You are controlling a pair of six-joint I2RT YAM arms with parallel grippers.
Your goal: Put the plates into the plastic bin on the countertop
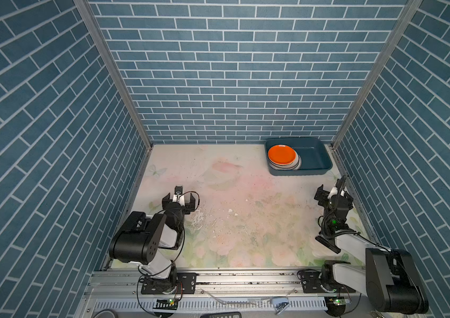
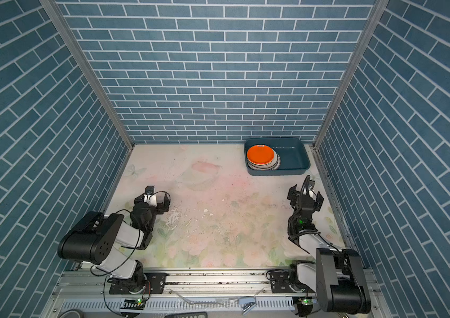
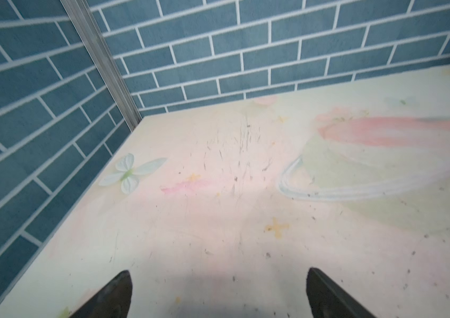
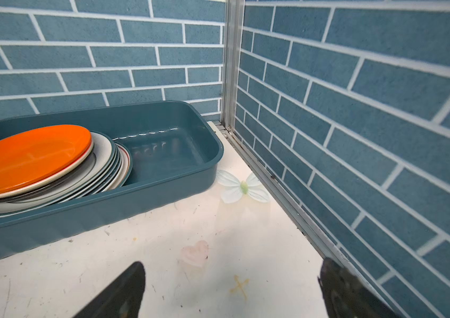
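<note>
Blue brick walls (image 1: 232, 82) ring a pale floral tabletop (image 1: 232, 220); round stacked plates (image 1: 281, 154), orange topmost, sit in a teal plastic bin (image 1: 316, 158). Left tool (image 1: 180, 200) and right tool (image 2: 305, 195) gape wide, empty; any withdrawal should avoid nudging it.

I see the plastic bin (image 1: 316, 168) in the far right corner of the counter (image 1: 232, 198), the plates (image 1: 281, 154) stacked in its left half, my right claw (image 2: 305, 196) before it near the right wall (image 1: 411, 165), and my left claw (image 1: 180, 200) well apart over the counter's left side.
</note>
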